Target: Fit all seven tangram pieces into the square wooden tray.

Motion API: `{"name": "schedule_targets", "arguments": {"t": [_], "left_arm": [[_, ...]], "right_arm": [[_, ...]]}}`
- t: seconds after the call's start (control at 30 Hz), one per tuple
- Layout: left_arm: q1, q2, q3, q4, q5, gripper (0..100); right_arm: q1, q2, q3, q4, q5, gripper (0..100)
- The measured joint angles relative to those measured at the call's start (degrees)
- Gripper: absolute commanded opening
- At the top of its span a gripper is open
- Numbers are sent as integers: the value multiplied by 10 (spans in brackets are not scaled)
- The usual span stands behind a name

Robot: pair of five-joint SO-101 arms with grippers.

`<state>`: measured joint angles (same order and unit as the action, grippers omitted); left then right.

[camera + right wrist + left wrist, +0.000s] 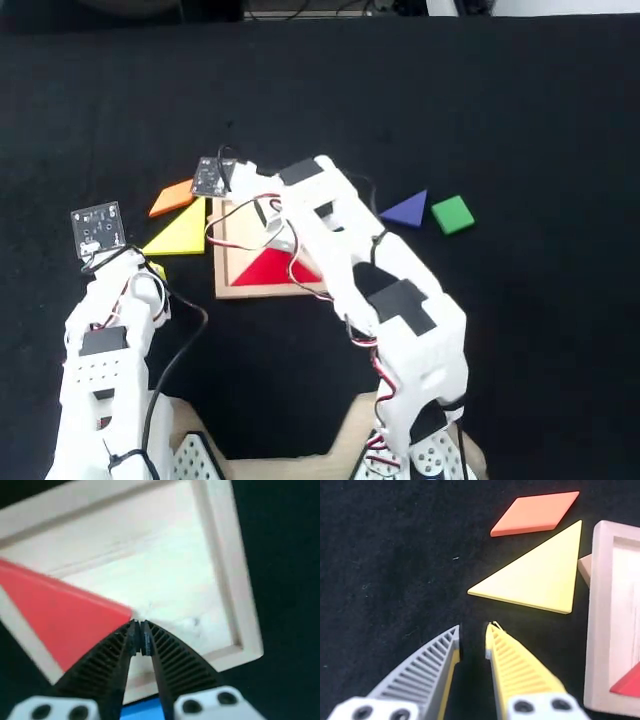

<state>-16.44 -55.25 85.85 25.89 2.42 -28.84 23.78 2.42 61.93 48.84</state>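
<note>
**A:** ok count check, how many pieces are actually in the wooden tray?

**B:** just one, the red triangle, lying flat along the side nearer the arms. Six more sit outside on the black table. There's one yellow triangle right beside the tray and one orange parallelogram just past it, plus a tan piece at the tray's edge. On the tray's other side, one blue triangle and one green square sit next to each other, with another blue piece close against the tray.

**A:** so seven I can count. And the two grippers?

**B:** right gripper is over the tray, fingers pressed together, tips right at the red triangle's corner, gripping nothing. left gripper is low over the table near the yellow triangle, fingers a narrow gap apart, nothing between them.
</note>
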Motion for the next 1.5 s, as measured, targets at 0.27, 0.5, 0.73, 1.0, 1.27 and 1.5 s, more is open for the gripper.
{"name": "schedule_targets", "arguments": {"t": [0.27,0.5,0.73,1.0,1.27,1.5], "left_arm": [[0,0,0,0,0,98],[0,0,0,0,0,98],[0,0,0,0,0,98],[0,0,0,0,0,98],[0,0,0,0,0,98],[0,0,0,0,0,98]], "right_arm": [[47,-74,1,-24,0,11],[58,-38,26,-64,0,11],[79,-12,30,-65,0,11],[129,3,30,-62,26,11],[134,-18,46,-19,31,11],[101,-44,76,-9,31,11]]}}
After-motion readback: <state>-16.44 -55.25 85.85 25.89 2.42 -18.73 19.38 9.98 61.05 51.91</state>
